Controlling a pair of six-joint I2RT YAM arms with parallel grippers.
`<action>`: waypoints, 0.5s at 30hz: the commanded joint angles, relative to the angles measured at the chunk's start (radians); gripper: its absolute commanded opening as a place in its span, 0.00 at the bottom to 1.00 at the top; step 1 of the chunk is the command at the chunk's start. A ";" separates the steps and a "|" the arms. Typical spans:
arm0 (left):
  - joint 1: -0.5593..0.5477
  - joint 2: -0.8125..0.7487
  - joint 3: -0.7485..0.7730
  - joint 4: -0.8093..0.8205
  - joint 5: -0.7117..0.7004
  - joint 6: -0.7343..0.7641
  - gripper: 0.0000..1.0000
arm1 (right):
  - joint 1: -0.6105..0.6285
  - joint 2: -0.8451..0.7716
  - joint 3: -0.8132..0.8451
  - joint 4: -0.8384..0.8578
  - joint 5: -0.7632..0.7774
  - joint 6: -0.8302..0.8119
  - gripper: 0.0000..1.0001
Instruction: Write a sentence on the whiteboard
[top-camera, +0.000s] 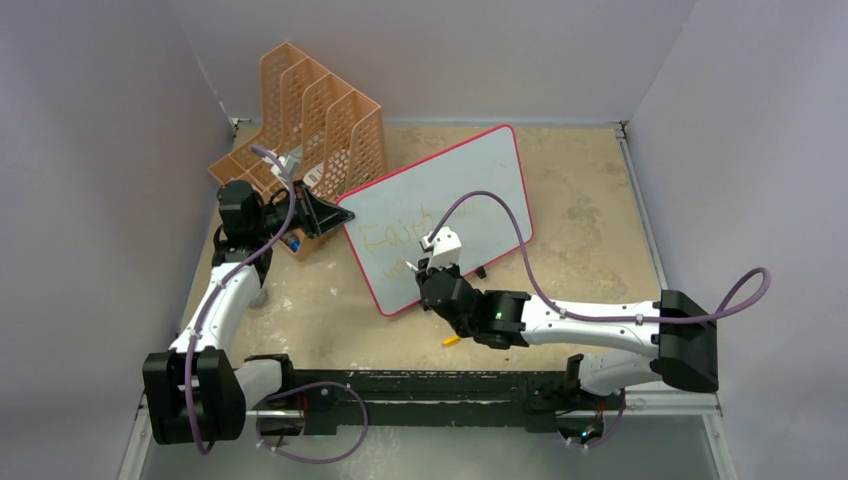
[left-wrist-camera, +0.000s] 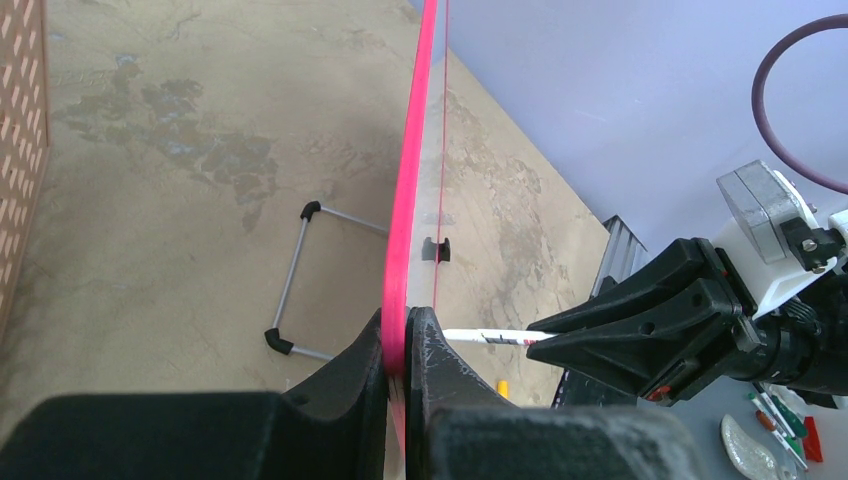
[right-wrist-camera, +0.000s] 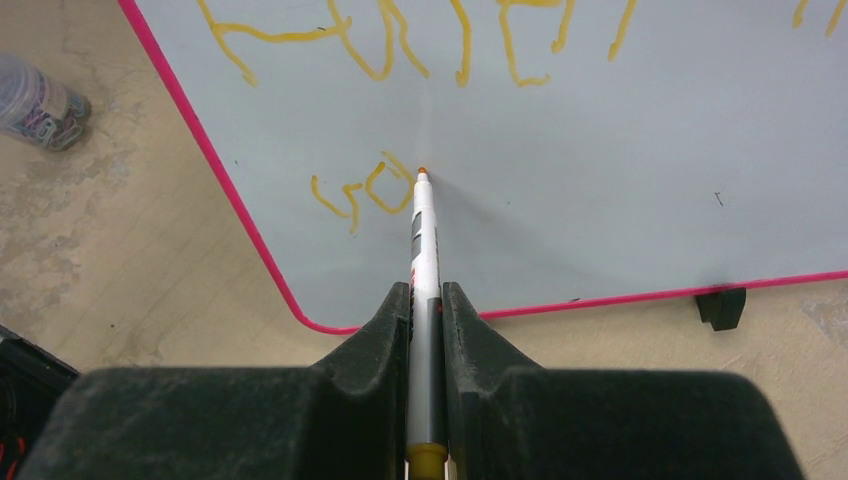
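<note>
The whiteboard (top-camera: 480, 190), pale with a red-pink frame, stands tilted at mid table. The sentence (top-camera: 395, 235) is in faint yellow-orange strokes: an upper line (right-wrist-camera: 400, 40) and, below it, the letters "yo" (right-wrist-camera: 360, 190). My right gripper (right-wrist-camera: 427, 292) is shut on a white marker (right-wrist-camera: 424, 250). The marker's orange tip touches the board just right of the "o". My left gripper (left-wrist-camera: 403, 325) is shut on the board's left frame edge (left-wrist-camera: 412, 170). In the top view the left gripper (top-camera: 335, 213) is at the board's left edge and the right gripper (top-camera: 432, 262) is at its lower front.
An orange perforated file rack (top-camera: 320, 120) stands behind the left gripper. A yellow marker cap (top-camera: 452, 340) lies under the right arm. The board's wire stand (left-wrist-camera: 300, 280) and a black foot (right-wrist-camera: 721, 306) rest on the table. A small clear object (right-wrist-camera: 40, 105) lies left of the board.
</note>
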 joint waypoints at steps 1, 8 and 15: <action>0.008 -0.005 0.010 0.061 -0.033 0.066 0.00 | -0.014 0.008 0.022 0.030 0.041 0.012 0.00; 0.008 -0.006 0.010 0.061 -0.032 0.067 0.00 | -0.015 0.006 0.019 -0.012 0.010 0.029 0.00; 0.008 -0.006 0.010 0.061 -0.033 0.067 0.00 | -0.015 -0.006 0.011 -0.060 -0.008 0.063 0.00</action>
